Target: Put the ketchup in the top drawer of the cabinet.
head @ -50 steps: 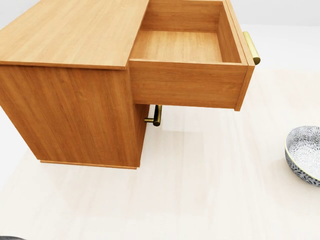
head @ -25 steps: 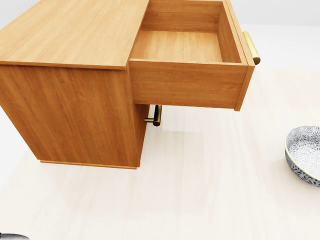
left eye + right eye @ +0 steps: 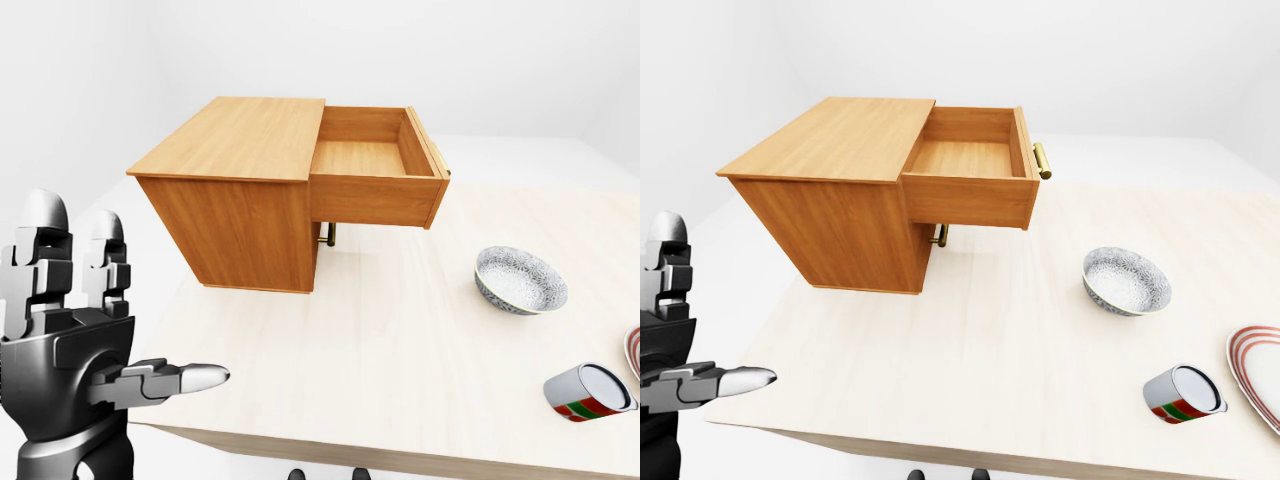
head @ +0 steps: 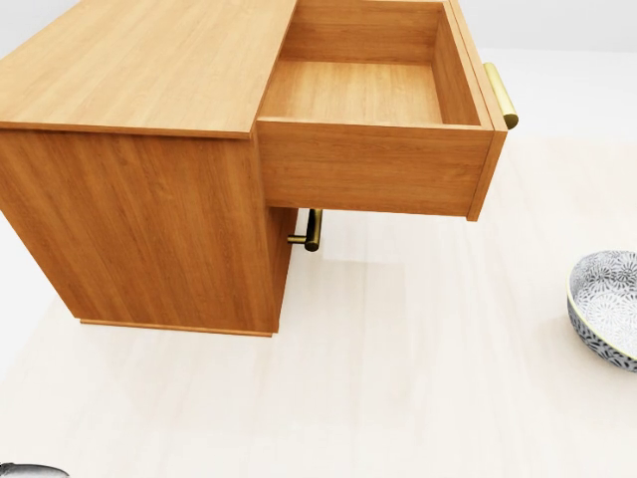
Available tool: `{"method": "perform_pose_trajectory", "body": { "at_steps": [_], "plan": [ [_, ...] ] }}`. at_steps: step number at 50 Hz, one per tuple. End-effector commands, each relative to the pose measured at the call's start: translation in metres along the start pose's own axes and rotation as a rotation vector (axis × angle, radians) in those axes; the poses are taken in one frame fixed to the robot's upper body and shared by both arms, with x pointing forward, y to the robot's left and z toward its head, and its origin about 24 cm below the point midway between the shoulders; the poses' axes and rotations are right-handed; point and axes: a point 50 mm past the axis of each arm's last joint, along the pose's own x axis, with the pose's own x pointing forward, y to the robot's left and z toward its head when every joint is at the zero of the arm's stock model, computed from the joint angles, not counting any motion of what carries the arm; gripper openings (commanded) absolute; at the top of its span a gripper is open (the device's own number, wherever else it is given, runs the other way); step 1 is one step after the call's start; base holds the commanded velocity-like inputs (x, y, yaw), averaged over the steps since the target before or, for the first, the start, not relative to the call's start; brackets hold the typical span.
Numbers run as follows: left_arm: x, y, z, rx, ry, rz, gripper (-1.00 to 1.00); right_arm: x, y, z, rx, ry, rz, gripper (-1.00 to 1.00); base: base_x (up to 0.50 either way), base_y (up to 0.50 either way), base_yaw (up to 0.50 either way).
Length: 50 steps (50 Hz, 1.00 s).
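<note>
Patterned bowl (image 3: 520,281) on pale table (image 3: 380,350), upright mug (image 3: 1181,394) beside striped plate (image 3: 1260,372)

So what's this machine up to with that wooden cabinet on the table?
Nothing is being held yet. The left robot hand is raised with its fingers open at the table's left edge in the eye views. The cabinet's top drawer is pulled out and looks empty. A patterned bowl, a mug standing upright and a striped plate sit off to the right. No ketchup shows.
</note>
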Motion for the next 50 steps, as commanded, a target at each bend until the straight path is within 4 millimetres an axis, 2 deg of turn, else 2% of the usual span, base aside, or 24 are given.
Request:
{"method": "perform_pose_trajectory", "body": {
  "at_steps": [1, 16, 42, 50],
  "plan": [
    [0.0, -0.001, -0.003, -0.002, 0.016, -0.004, 1.0, -0.002, 0.025, -0.017, 0.087, 0.101, 0.051, 1.0, 0.0, 0.0, 0.0],
    [-0.001, -0.002, -0.003, 0.004, 0.02, -0.008, 1.0, -0.005, 0.046, -0.043, 0.171, 0.214, 0.135, 1.0, 0.0, 0.0, 0.0],
    [-0.001, -0.002, -0.001, 0.002, 0.008, -0.008, 1.0, 0.001, 0.072, -0.051, 0.21, 0.249, 0.238, 1.0, 0.0, 0.0, 0.0],
    [-0.001, -0.003, -0.002, 0.002, 0.014, -0.01, 1.0, 0.004, 0.093, -0.052, 0.234, 0.261, 0.317, 1.0, 0.0, 0.0, 0.0]
  ]
}}
